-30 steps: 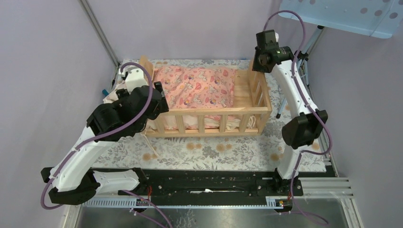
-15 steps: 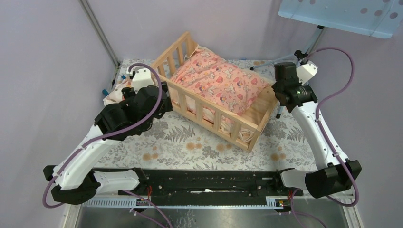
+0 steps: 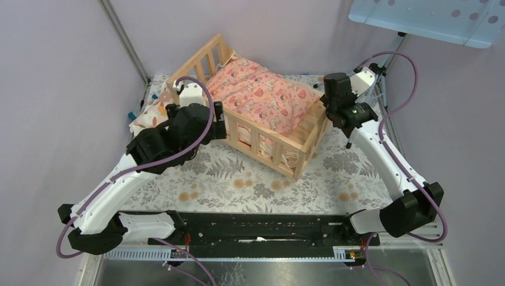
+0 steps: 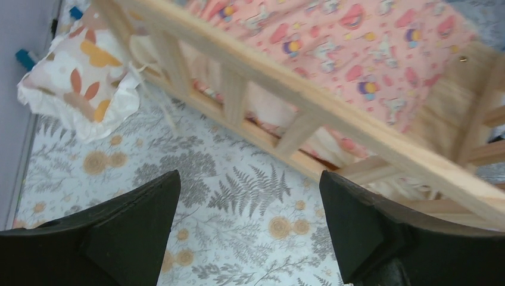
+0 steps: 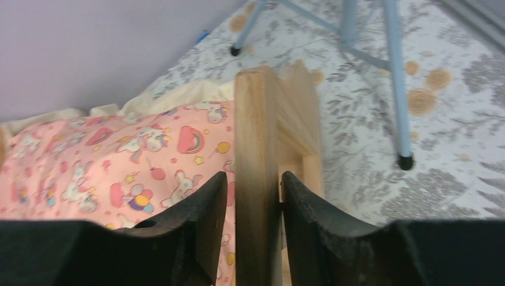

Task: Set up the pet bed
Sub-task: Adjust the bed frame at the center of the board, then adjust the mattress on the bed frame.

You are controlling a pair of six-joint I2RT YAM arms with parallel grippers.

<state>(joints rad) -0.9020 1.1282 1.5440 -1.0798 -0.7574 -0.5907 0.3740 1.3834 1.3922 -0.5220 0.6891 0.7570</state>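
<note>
- My left claw [image 4: 249, 199] hangs released over the desk [image 4: 101, 161], just beside the near rail of the pet bed [image 3: 265, 143]
- My right claw [image 5: 253, 182] is opening around the bed's end rail
- The bed lies angled across the desk, pink cushion [image 3: 262, 98] inside

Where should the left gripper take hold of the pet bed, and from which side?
Probably the top bar of the near slatted rail, from above, one finger each side. It is thin and straight, and the open left gripper hovers near it. The right gripper is letting go of the end rail.
</note>
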